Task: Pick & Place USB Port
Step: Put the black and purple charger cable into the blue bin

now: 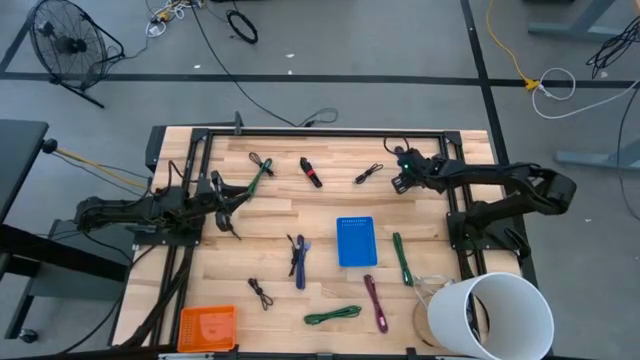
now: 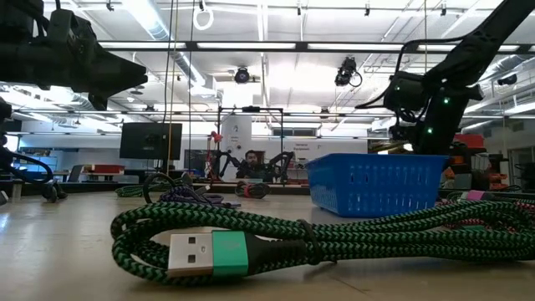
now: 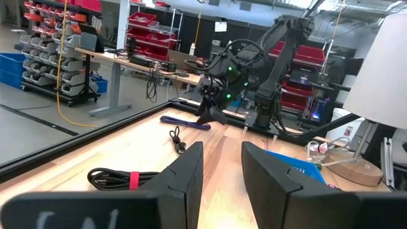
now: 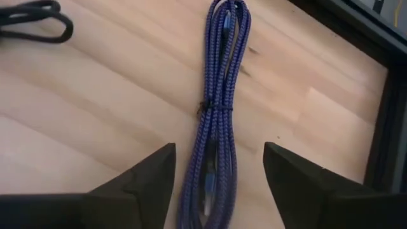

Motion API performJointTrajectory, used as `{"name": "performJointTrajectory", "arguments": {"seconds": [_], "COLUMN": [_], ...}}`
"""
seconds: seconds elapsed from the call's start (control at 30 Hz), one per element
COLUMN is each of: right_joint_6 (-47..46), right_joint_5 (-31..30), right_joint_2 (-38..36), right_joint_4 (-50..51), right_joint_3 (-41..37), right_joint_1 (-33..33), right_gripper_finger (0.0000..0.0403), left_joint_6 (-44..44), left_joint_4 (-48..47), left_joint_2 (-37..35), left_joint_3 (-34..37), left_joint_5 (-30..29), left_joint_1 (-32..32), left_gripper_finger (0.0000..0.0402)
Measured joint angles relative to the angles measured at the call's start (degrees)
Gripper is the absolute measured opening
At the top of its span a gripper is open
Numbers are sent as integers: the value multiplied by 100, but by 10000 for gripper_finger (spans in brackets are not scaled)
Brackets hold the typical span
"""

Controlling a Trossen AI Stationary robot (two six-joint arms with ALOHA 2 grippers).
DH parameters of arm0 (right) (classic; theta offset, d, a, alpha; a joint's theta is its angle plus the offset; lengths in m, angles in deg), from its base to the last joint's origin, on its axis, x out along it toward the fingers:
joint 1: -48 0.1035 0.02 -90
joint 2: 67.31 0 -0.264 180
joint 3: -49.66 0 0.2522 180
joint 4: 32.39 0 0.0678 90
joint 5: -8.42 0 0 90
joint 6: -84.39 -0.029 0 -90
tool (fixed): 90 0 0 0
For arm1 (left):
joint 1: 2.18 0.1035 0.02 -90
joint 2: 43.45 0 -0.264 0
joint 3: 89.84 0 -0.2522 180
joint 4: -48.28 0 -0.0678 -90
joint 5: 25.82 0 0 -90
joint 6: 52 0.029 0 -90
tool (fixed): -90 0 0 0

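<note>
A purple-blue braided cable [image 4: 219, 95], bundled and tied at its middle, lies flat on the wooden table near the far right. My right gripper [image 4: 219, 184] [image 1: 400, 172] hovers open above it, tilted down, one finger on each side of the bundle's near end without touching. In the left wrist view the same cable [image 3: 184, 122] shows beside the right gripper. My left gripper [image 3: 222, 172] [image 1: 228, 210] waits open and level at the table's left side, with nothing between its fingers. A green braided cable [image 2: 209, 251] with a USB plug lies near the front edge.
A blue basket [image 1: 356, 241] sits mid-table. A white bucket [image 1: 490, 315] stands at the front right corner, an orange tray [image 1: 207, 327] at the front left. Several other bundled cables lie scattered, among them a black one with a red tie [image 1: 312, 172]. A black frame rail [image 4: 388, 95] runs beside the purple cable.
</note>
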Motion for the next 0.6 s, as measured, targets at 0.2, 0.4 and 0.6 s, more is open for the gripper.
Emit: {"name": "performJointTrajectory", "arguments": {"seconds": [0.2, 0.4, 0.6], "right_joint_6": [-13, -34, -36], "right_joint_5": [39, 39, 162], "right_joint_2": [350, 752, 886], "right_joint_4": [-352, -545, -599], "right_joint_3": [0, 17, 24], "right_joint_1": [1, 6, 5], "right_gripper_finger": [247, 246, 183], "left_joint_6": [0, 0, 0], "left_joint_4": [-2, -4, -4], "left_joint_2": [0, 0, 0], "left_joint_3": [2, 2, 2], "left_joint_5": [0, 2, 2], "left_joint_1": [1, 1, 1], "left_gripper_finger": [112, 112, 112]}}
